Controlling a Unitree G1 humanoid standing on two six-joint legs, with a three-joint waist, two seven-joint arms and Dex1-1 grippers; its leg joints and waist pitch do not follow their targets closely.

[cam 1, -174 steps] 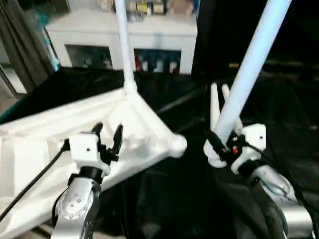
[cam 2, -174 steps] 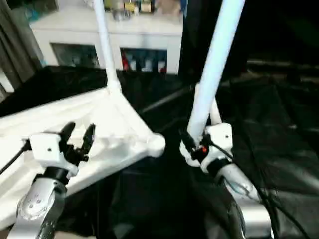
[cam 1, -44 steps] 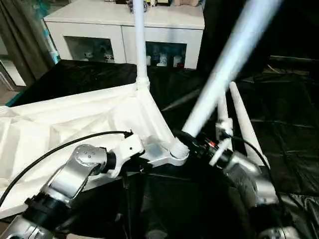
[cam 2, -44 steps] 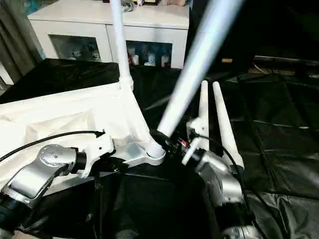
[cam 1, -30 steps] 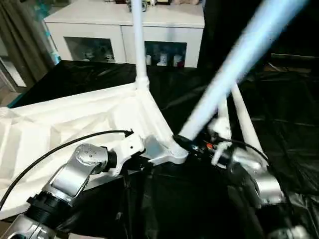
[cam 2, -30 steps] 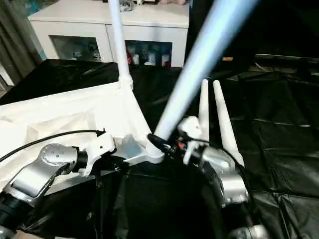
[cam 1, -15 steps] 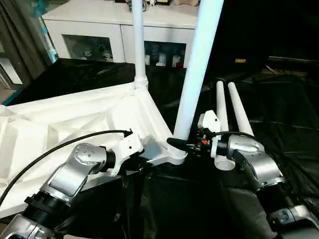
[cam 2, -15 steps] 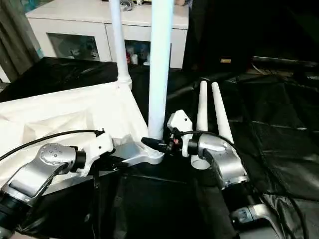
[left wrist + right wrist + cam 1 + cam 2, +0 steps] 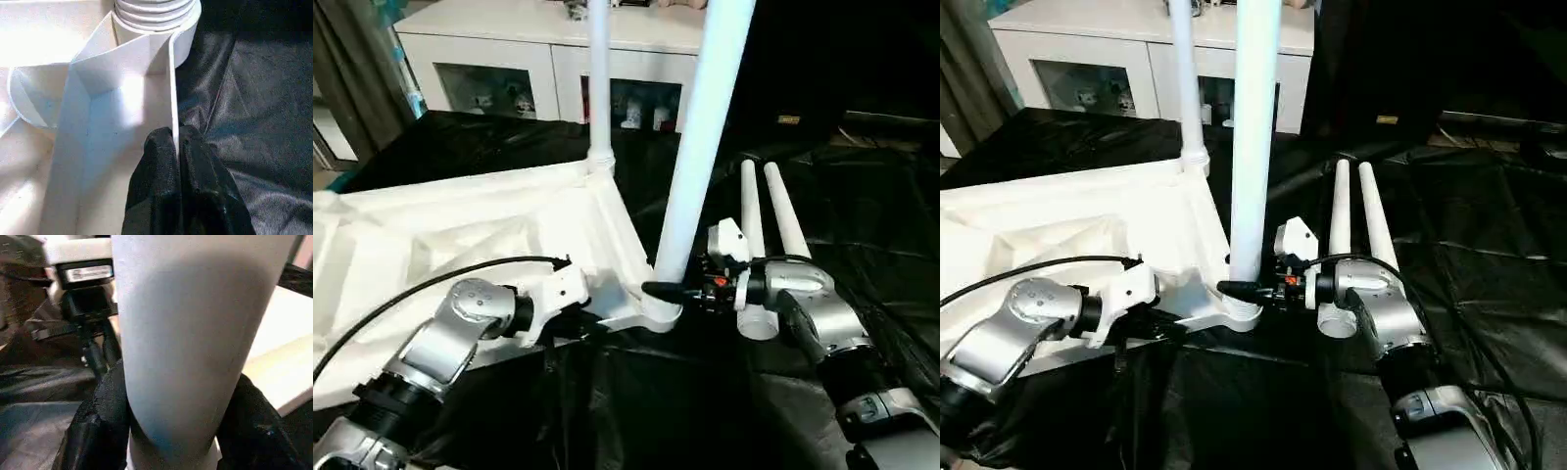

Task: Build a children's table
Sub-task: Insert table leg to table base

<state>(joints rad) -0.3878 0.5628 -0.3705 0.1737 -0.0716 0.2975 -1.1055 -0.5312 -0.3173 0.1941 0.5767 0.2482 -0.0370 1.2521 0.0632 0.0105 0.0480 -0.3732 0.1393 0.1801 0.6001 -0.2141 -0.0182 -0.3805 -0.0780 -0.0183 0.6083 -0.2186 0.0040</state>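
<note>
The children's table lies upside down: its white ribbed tabletop (image 9: 460,235) rests on black cloth. One white leg (image 9: 599,78) stands upright in the far corner socket. A second leg (image 9: 700,127) stands nearly upright in the near corner socket (image 9: 658,313). My right gripper (image 9: 666,291) is shut on this leg just above the socket, and its black fingers (image 9: 105,401) hug both sides of the tube. My left gripper (image 9: 175,134) is shut on the tabletop's thin side wall (image 9: 172,83) close to that same corner. Two loose legs (image 9: 766,220) lie side by side on the cloth to the right.
White cabinets with glass fronts (image 9: 509,69) stand at the back. Crinkled black cloth (image 9: 871,225) covers the work surface. A grey curtain (image 9: 352,78) hangs at far left. A black cable (image 9: 421,294) runs along my left forearm.
The held leg has swung from a strong lean to the right to nearly upright over the near corner socket. My left gripper has come down and closed on the tabletop's wall.
</note>
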